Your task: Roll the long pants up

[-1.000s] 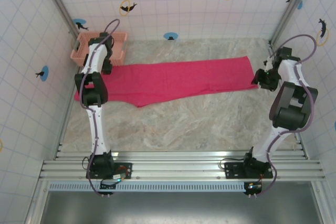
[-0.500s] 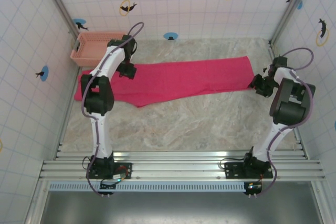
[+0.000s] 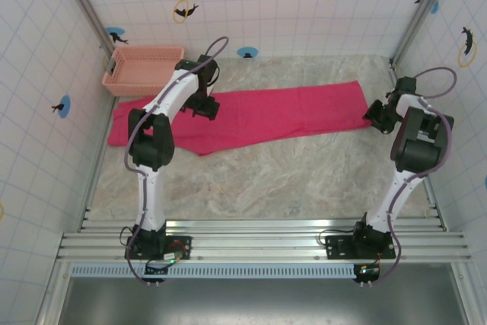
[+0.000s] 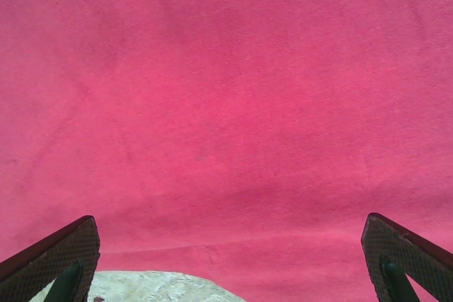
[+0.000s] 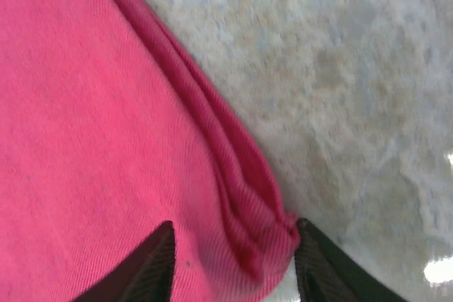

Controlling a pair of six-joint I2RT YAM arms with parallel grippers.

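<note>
Jaws apart, your left gripper (image 4: 228,221) hung over the pants (image 3: 281,112); your right gripper (image 5: 233,225) straddled the hem (image 5: 212,129) for rolling, grip unclear.

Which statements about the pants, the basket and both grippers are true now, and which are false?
1. The long pants lie spread flat, not rolled. True.
2. The left gripper is shut on the cloth. False: it is open above the pants.
3. The basket stands on the pants. False: it stands on the table, in the far left corner.
4. The right gripper is at the pants' right end, with the cloth edge between its fingers. True.
</note>
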